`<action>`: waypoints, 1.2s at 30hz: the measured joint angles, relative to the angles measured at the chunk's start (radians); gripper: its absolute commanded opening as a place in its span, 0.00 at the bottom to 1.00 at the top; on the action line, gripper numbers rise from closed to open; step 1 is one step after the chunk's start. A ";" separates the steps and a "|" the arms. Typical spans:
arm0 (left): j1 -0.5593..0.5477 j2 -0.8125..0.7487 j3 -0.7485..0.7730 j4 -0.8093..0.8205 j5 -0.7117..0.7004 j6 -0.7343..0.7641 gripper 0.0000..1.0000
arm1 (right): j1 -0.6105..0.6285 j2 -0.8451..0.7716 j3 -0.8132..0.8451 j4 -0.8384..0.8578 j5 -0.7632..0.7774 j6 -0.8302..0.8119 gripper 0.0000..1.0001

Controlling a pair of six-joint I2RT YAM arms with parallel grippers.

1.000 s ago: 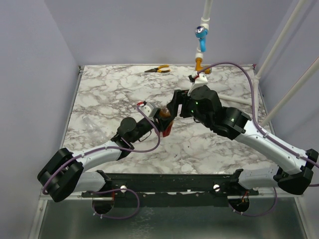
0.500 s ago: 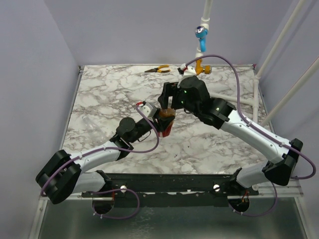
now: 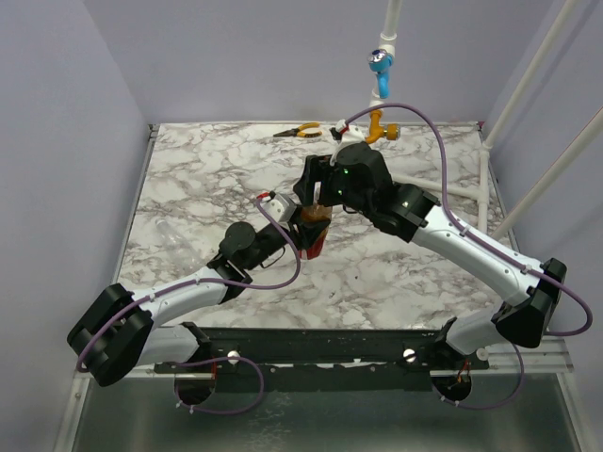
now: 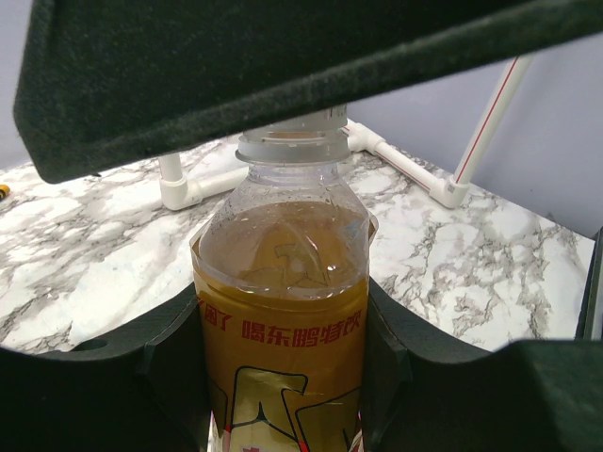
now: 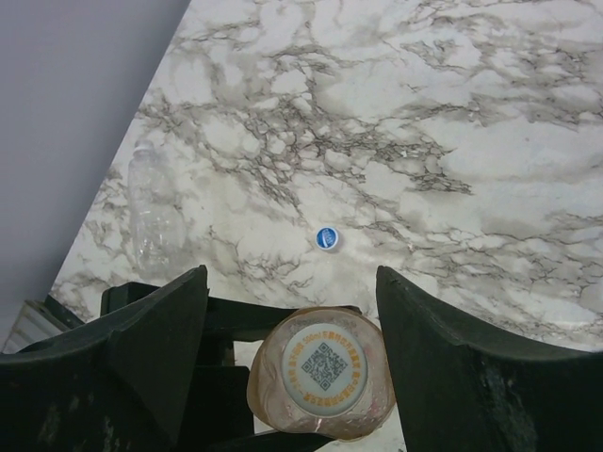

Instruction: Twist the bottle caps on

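My left gripper (image 3: 303, 235) is shut on the bottle (image 3: 317, 234) and holds it upright above the table. In the left wrist view the bottle (image 4: 283, 282) shows amber contents and a gold and red label between my left gripper's (image 4: 283, 358) fingers. A white cap (image 5: 325, 367) with a printed code sits on the bottle's neck. My right gripper (image 3: 315, 196) is tilted over it, open, and its fingers (image 5: 160, 330) flank the cap without touching in the right wrist view. A small blue cap (image 5: 327, 238) lies loose on the marble.
A clear empty bottle (image 5: 154, 215) lies on the table at the left (image 3: 171, 234). Yellow-and-black-handled pliers (image 3: 300, 132) lie at the back edge. A light-blue valve (image 3: 380, 68) on white piping hangs at the back right, with pipes (image 3: 528, 104) along the right side.
My right gripper has swung left and forward from beside the bottle to directly above its top. The left gripper and the bottle have barely moved.
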 measured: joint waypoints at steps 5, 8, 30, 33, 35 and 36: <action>0.000 0.000 0.000 0.001 0.000 0.000 0.23 | 0.000 0.000 0.000 0.001 -0.013 0.010 0.75; 0.000 0.003 0.000 0.001 0.000 0.000 0.23 | 0.000 -0.001 0.000 0.000 -0.014 0.013 0.74; 0.026 0.036 0.001 0.002 0.000 -0.001 0.23 | 0.002 -0.072 -0.035 -0.026 -0.002 0.040 0.75; 0.026 0.036 0.002 0.002 0.001 -0.001 0.23 | 0.002 -0.074 -0.034 -0.039 0.040 0.047 0.78; 0.026 0.036 0.002 0.002 0.003 -0.001 0.23 | 0.002 -0.071 -0.025 -0.063 0.070 0.052 0.79; 0.026 0.036 0.002 0.002 0.003 -0.001 0.23 | 0.002 -0.068 -0.016 -0.074 0.082 0.053 0.79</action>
